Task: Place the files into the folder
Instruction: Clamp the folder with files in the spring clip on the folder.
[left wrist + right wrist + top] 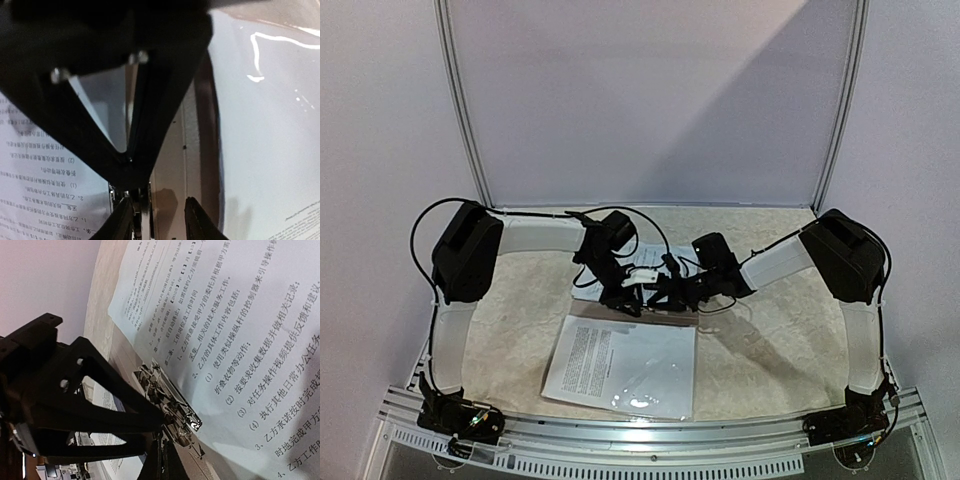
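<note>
Left claw part-open at clip; right claw shut at clip. Risk: if clip released early, files may be left unclamped.

Both arms bent inward, left hand slightly parted, right hand closed.

files: white paper, smooth, glossy glare in patches | folder: tan-brown cardboard, matt | clip: bright metal, shiny | tabletop: beige, mottled, matt, rough-looking | rail, tabletop's near edge: ribbed silver metal
</note>
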Robot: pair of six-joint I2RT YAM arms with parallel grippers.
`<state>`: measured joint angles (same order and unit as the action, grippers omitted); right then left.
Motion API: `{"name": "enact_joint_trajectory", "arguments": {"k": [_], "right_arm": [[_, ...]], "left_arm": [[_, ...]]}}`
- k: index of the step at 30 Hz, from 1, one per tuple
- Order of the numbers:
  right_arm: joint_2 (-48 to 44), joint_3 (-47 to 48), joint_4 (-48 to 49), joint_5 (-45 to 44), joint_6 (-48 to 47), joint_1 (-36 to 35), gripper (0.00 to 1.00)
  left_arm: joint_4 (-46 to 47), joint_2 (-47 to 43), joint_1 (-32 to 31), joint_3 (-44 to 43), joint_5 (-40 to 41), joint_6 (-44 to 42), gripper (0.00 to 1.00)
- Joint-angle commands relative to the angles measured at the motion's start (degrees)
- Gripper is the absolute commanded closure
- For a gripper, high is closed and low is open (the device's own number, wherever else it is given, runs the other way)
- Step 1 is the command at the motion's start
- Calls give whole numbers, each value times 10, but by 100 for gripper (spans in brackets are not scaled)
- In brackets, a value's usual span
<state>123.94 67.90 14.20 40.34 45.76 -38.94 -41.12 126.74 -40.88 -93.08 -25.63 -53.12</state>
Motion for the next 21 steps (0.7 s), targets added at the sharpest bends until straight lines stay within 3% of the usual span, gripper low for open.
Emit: {"name": "enact_joint_trajectory", "arguments": {"k": [1,6,12,21], "right_arm": [[45,-25,-139,-120,-66,3,100],[60,-31,-141,-126,-77,4,100],[64,-31,-157,-143,-91,12,100],[90,-31,-165,-164,-94,13,100]], "left_arm": [[-92,8,-16,-61,-49,-23,61],[-119,4,-6,-86,-70,-13,61],[-60,26,49,-74,-77,110,72],[-27,10,71,-3,-41,135,72]]}}
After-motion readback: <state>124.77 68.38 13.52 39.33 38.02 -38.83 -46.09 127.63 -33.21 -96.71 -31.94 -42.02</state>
